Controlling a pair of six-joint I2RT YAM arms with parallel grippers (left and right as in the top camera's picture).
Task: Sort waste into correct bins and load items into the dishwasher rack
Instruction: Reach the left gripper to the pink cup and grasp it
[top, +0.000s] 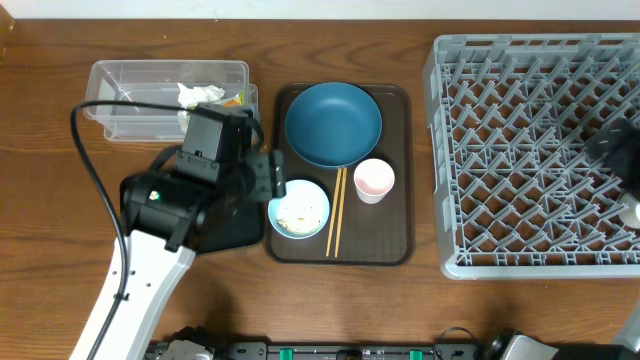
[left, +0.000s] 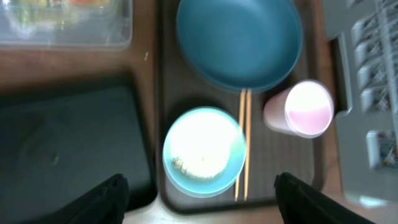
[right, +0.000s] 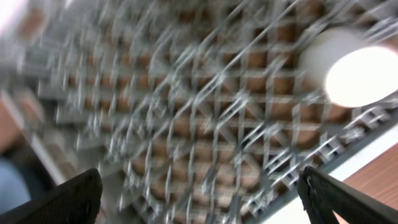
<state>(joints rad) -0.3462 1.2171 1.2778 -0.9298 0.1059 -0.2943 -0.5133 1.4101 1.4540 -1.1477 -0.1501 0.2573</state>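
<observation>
Left claw (left: 205, 190): wide, empty, bowl (left: 204, 149) just ahead. A tilted lift may spill its crumbs (left: 193, 165).

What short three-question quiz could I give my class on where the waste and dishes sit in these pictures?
1. True or false: the chopsticks lie on the brown tray.
2. The crumpled tissue is in: A) the clear tub, B) the black tray, C) the blue plate.
3. Fill in: the pale crumbs lie in the light-blue ____.
Key: 1 true; 2 A; 3 bowl.
</observation>
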